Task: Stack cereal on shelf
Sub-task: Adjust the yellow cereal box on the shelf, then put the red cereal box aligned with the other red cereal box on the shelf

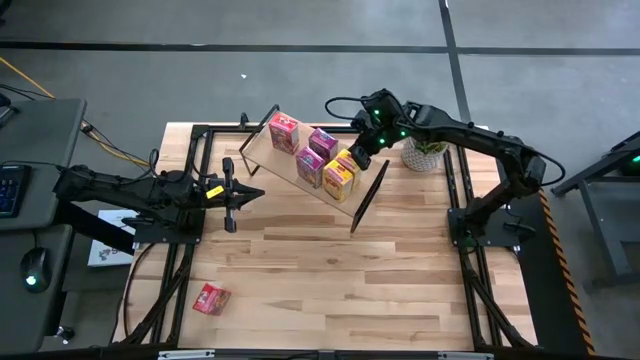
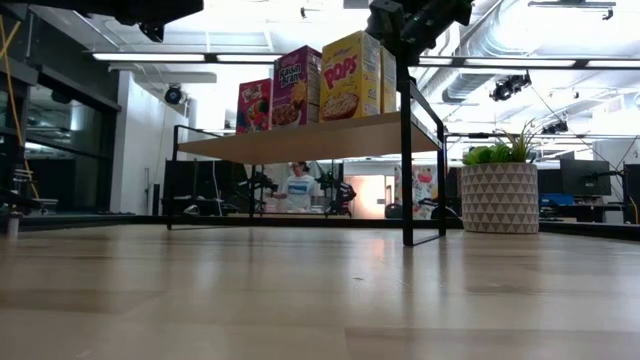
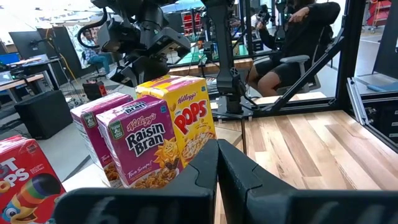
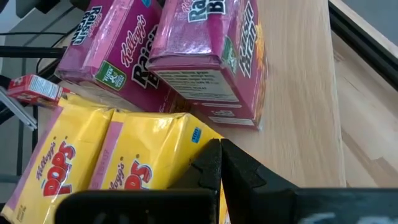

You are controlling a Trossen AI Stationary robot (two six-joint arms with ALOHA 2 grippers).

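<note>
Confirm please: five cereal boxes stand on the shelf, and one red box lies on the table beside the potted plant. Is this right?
Not quite. The red box does not lie beside the plant; it lies on the table at the opposite near corner, on the left arm's side, far from the plant. The high view shows this. Five cereal boxes do stand on the shelf.

Grey floor (image 1: 300, 90), ceiling strip lights (image 2: 150, 57)

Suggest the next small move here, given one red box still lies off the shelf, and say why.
Probably swing the left gripper, shut and empty, toward the red cereal box lying on the table near the front left. Five boxes already stand on the shelf, and the right gripper sits shut beside the yellow boxes.
</note>
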